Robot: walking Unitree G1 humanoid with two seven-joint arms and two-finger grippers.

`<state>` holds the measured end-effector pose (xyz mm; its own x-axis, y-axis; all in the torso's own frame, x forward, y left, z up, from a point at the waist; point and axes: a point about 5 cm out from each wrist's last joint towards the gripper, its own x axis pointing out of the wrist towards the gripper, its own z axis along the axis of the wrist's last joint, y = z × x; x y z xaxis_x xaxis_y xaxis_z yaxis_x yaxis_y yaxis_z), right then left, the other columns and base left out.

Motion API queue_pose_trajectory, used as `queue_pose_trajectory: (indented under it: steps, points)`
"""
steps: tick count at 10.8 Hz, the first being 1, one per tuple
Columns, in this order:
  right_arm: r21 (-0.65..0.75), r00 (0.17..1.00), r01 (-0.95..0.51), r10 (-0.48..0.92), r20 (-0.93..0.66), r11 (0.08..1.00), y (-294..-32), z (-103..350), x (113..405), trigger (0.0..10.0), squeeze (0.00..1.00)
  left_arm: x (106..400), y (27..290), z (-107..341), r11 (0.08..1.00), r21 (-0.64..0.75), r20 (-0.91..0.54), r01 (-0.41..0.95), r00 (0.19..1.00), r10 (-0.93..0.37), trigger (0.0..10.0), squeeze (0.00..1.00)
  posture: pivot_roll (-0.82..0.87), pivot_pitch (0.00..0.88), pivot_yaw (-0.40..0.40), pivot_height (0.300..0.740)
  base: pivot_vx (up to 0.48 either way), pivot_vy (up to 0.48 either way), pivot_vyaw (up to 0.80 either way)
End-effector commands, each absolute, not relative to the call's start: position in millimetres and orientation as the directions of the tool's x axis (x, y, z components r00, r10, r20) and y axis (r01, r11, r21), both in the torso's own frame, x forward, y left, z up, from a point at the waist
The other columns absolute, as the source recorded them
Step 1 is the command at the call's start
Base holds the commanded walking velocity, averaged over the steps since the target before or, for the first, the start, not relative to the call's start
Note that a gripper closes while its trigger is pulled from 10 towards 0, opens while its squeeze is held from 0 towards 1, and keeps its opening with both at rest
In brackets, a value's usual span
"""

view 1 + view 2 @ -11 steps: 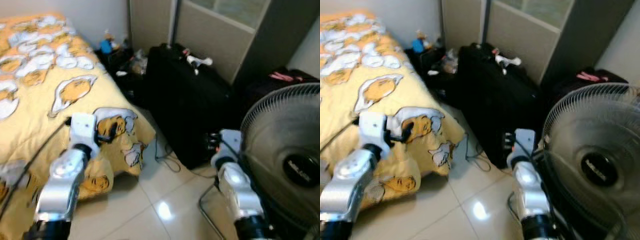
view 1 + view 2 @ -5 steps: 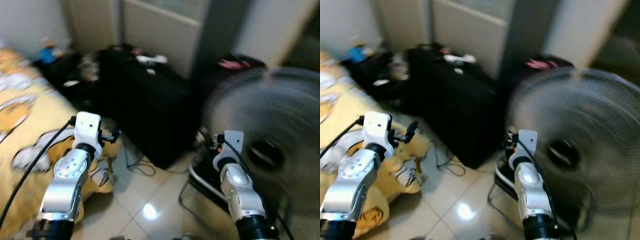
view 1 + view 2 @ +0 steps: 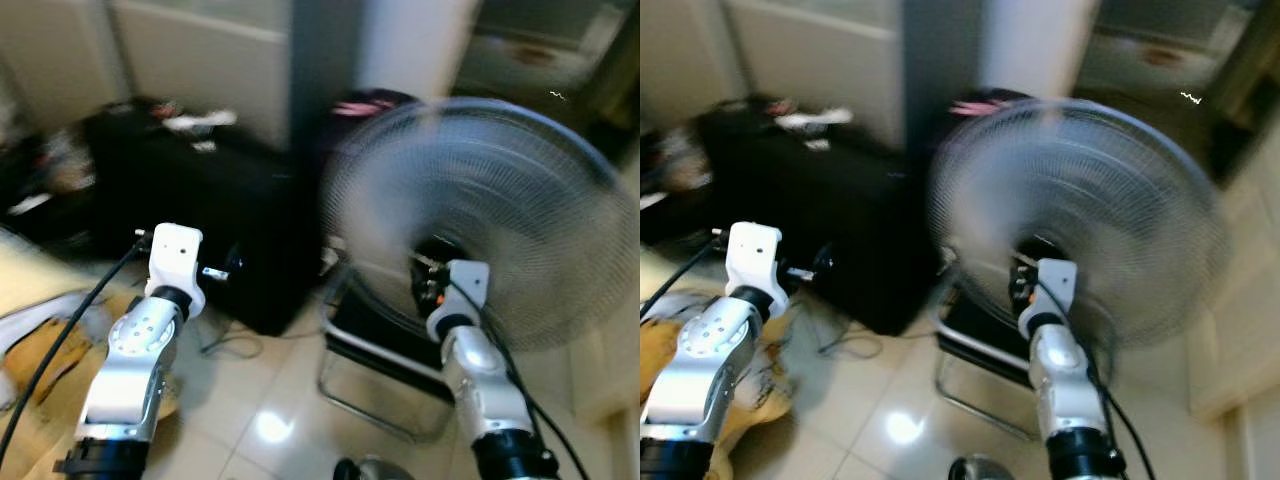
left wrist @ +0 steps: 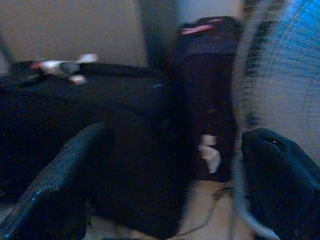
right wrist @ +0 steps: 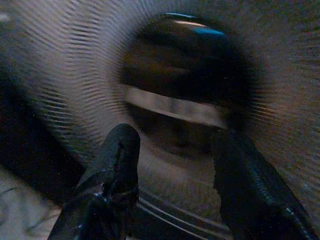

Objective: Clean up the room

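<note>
The robot faced a standing fan [image 3: 490, 210] beside black luggage [image 3: 190, 200], the scene blurred, apparently mid-turn while it sought something to tidy. Its left tool [image 4: 165, 185] was spread wide and empty, pointed at the luggage; its right tool [image 5: 175, 165], likewise parted and holding nothing, was raised close before the fan's hub. The yellow bedding [image 3: 40, 340] lay at its left.

Home bedroom: bed w/ yellow blanket [image 3: 40, 345], suitcase [image 3: 200, 200], fan [image 3: 490, 220].
</note>
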<state>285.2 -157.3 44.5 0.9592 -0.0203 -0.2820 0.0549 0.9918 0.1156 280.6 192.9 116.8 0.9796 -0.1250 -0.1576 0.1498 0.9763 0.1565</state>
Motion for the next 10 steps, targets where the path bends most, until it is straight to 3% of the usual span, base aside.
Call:
queue_pose_trajectory:
  steps: [1,5,7,10]
  points:
    - [0.126,0.96,0.068,-0.031,-0.278,0.99,-158.8,47.1,286.6,10.0,0.0,281.6,191.2,118.8,0.973,0.163,-0.149,0.162,0.979,-0.138,10.0,0.0,-0.01,0.0,-0.035,0.74,0.0,0.0,-0.78]
    - [0.118,0.959,0.063,-0.028,-0.281,0.991,-159.1,46.7,286.3,10.0,0.0,281.3,187.9,119.6,0.971,0.162,-0.142,0.177,0.978,-0.155,10.0,0.0,-0.01,0.0,-0.036,0.74,0.0,0.0,-0.78]
    - [0.11,0.961,0.055,-0.023,-0.275,0.992,-158.4,46.1,285.6,10.0,0.0,280.0,187.1,119.4,0.972,0.143,-0.142,0.188,0.976,-0.168,10.0,0.0,-0.01,0.0,-0.036,0.74,0.0,0.0,0.0]
    - [0.098,0.961,0.05,-0.021,-0.274,0.994,-159.3,46.3,285.5,10.0,0.0,280.7,187.7,119.3,0.974,0.14,-0.142,0.18,0.977,-0.16,10.0,0.0,-0.01,0.0,-0.036,0.74,0.0,0.385,0.0]
